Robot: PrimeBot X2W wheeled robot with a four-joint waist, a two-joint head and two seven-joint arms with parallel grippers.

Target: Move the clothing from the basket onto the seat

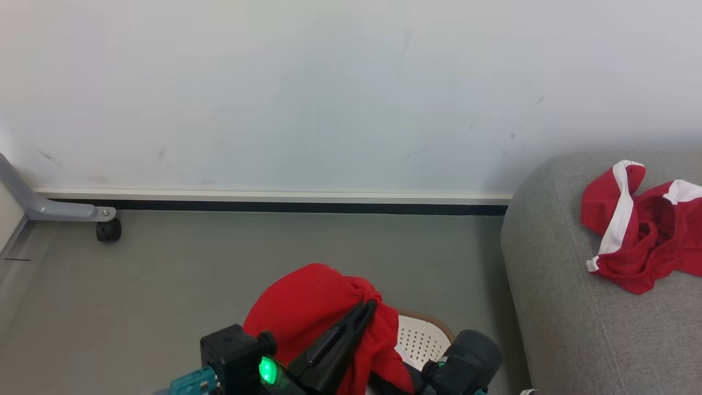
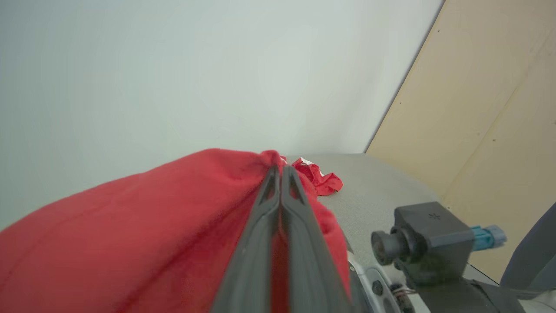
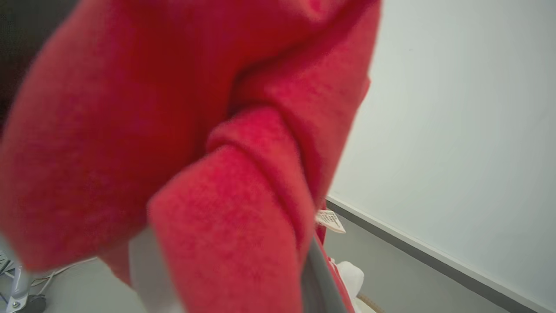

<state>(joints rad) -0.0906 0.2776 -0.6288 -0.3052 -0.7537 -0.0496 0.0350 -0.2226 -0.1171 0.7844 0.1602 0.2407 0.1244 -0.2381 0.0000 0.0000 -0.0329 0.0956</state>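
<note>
Now, at the lower centre of the head view, the left gripper (image 1: 366, 307) is pinching a bunched red garment (image 1: 307, 307), its fingers pressed together on the fabric while cloth is draping down either side. Just right of it the basket (image 1: 423, 336) is peeking out beneath. The garment seems lifted clear of the rim, though its lowest folds are hidden. I cannot tell the right gripper's state, because red cloth is hanging close across its wrist view. Further right, the seat (image 1: 554, 307) is holding the second garment (image 1: 636, 230), in the upper right. Doing this well likely means holding the pinch firm, raising the load so trailing fabric is not snagging the cushion's rounded edge, and releasing over bare cushion — not at the edge.
</note>
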